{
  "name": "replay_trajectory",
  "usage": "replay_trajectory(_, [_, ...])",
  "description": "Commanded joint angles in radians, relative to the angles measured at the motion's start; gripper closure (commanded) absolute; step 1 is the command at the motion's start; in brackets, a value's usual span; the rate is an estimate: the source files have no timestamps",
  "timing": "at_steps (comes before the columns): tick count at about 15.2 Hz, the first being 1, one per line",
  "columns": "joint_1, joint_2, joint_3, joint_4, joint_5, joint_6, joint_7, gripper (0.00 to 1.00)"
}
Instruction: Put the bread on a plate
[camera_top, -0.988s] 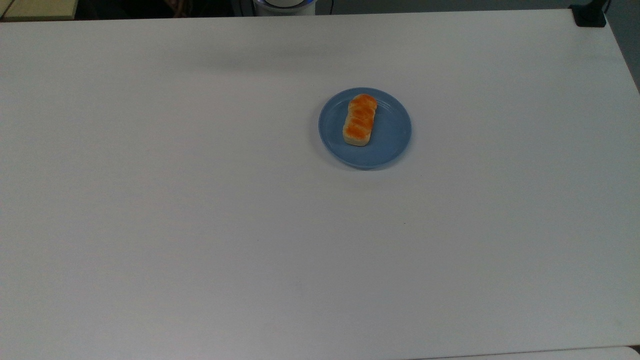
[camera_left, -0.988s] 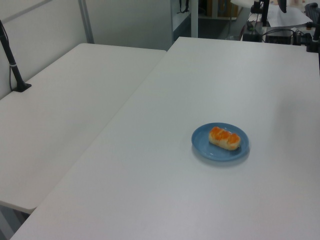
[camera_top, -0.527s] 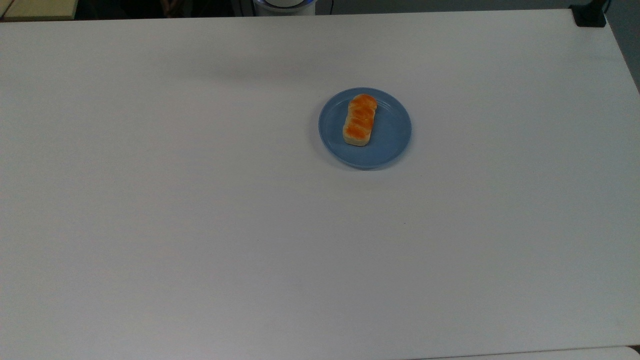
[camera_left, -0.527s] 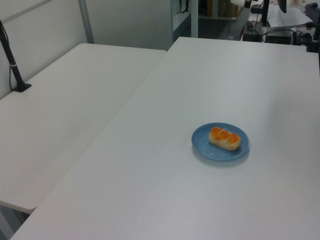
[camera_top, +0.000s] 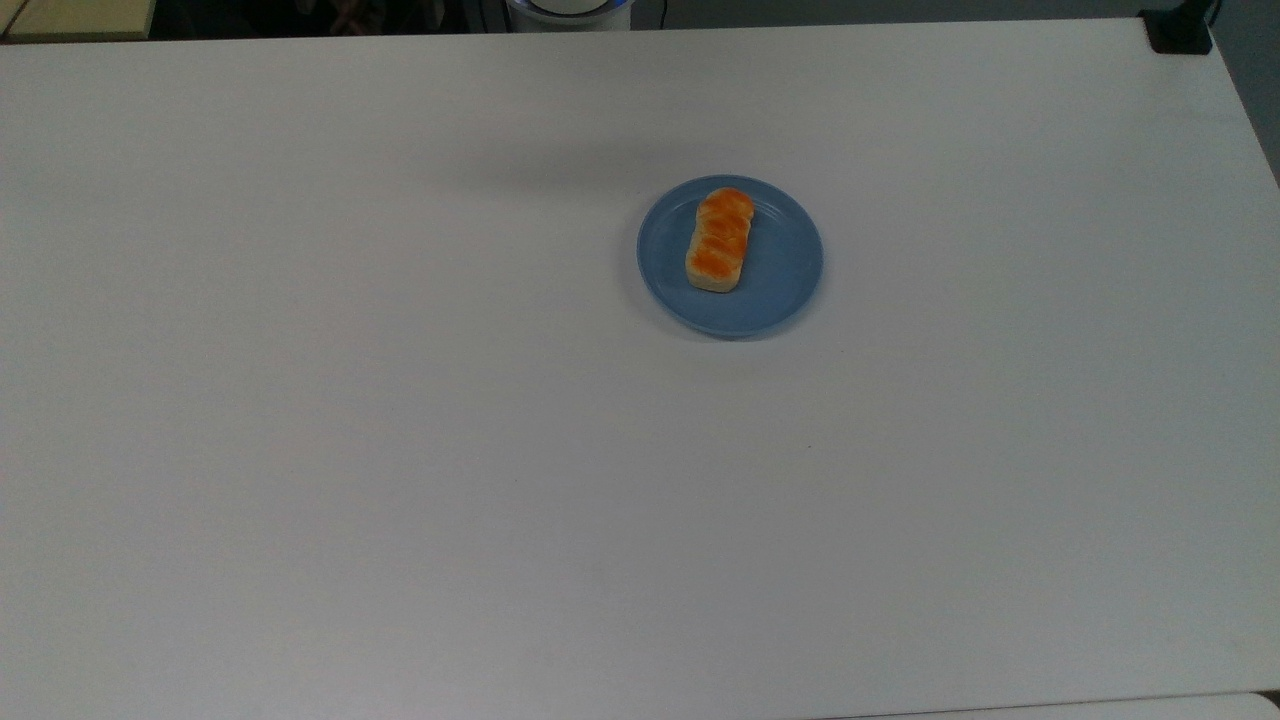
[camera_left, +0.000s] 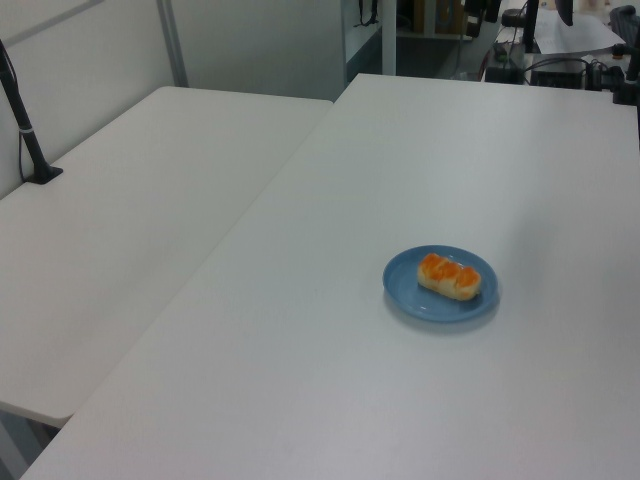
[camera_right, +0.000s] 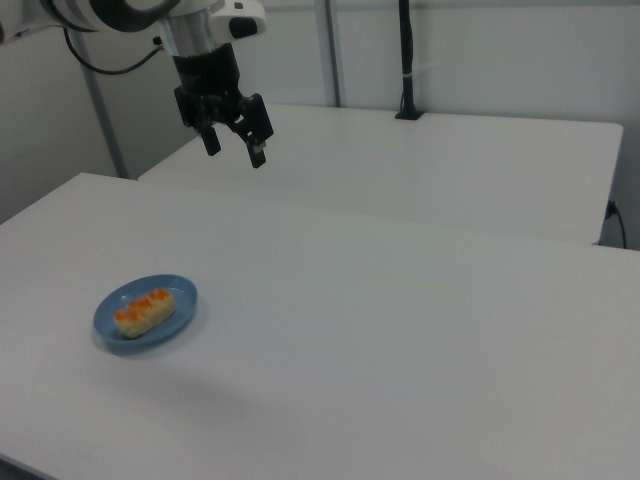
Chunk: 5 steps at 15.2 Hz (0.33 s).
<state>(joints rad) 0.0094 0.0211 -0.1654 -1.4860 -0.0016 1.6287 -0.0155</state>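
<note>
Bread (camera_top: 720, 240) sits flat on the plate (camera_top: 785, 285), glazed orange top facing up, pale sides showing along the edge. In the top view it runs roughly far-to-near with a slight tilt, and it's off-centre, toward the top view's left half of the plate, with its far end close to the rim. In the left view the same loaf (camera_left: 449, 277) lies across the plate (camera_left: 420, 300), and in the right view it (camera_right: 144, 311) is on the plate (camera_right: 180, 325) near the right view's left edge.

The plate rests on the white counter (camera_top: 400, 450), somewhat toward the far side and a bit right of the middle in the top view. A second white counter (camera_left: 130, 250) butts up against it on the left view's left, with a black pole (camera_left: 22, 125) clamped at its far edge.

The end effector (camera_right: 234, 150) hangs in the air in the right view, well above the counter and well apart from the plate, up toward the right view's upper left. Its two fingers (camera_right: 259, 135) are spread apart with nothing between them. Nothing is touching the bread or the plate.

A black bracket (camera_top: 1180, 30) sits at the counter's far right corner in the top view.
</note>
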Motion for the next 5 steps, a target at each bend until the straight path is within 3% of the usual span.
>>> replay_trajectory(1, [-0.002, -0.017, 0.009, -0.030, 0.012, 0.023, 0.017, 0.03])
replay_trajectory(5, [0.001, -0.015, 0.009, -0.031, 0.012, 0.026, 0.017, 0.03])
